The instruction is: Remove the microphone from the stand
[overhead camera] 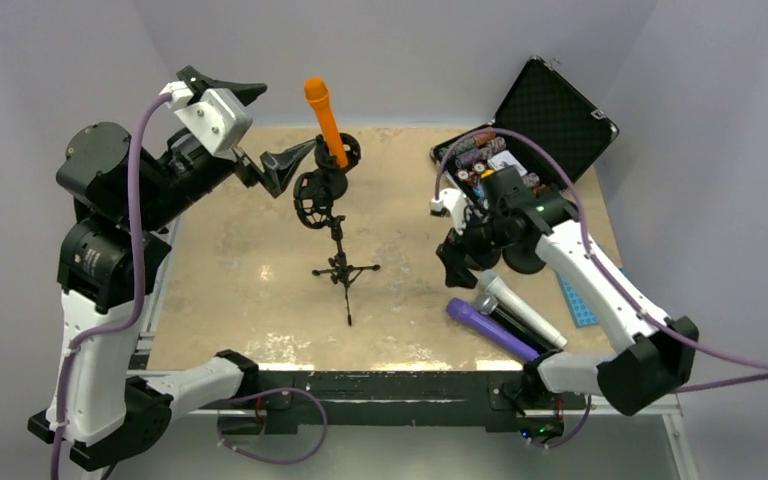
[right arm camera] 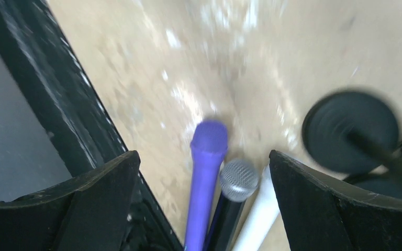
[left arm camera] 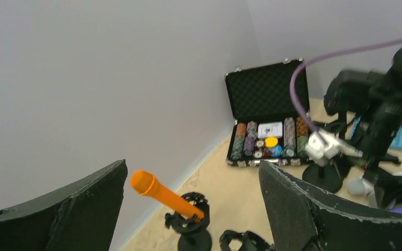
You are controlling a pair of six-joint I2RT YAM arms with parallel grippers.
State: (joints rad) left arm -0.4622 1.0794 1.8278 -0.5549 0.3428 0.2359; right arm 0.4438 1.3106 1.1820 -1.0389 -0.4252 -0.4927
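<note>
An orange microphone (overhead camera: 325,120) stands tilted in the clip of a black stand (overhead camera: 346,152) at the back of the table; it also shows in the left wrist view (left arm camera: 165,196). My left gripper (overhead camera: 288,115) is open and empty, raised just left of the microphone's head and not touching it; in its own view (left arm camera: 192,166) the microphone lies between and beyond the fingers. My right gripper (overhead camera: 463,266) is open and empty, low over the table at the right (right arm camera: 203,154).
A black tripod stand (overhead camera: 340,268) with an empty shock mount (overhead camera: 314,196) stands in front of the orange microphone. Purple (right arm camera: 207,172), silver-headed black (right arm camera: 238,180) and white (right arm camera: 261,214) microphones lie below the right gripper. An open poker chip case (overhead camera: 545,115) is at the back right.
</note>
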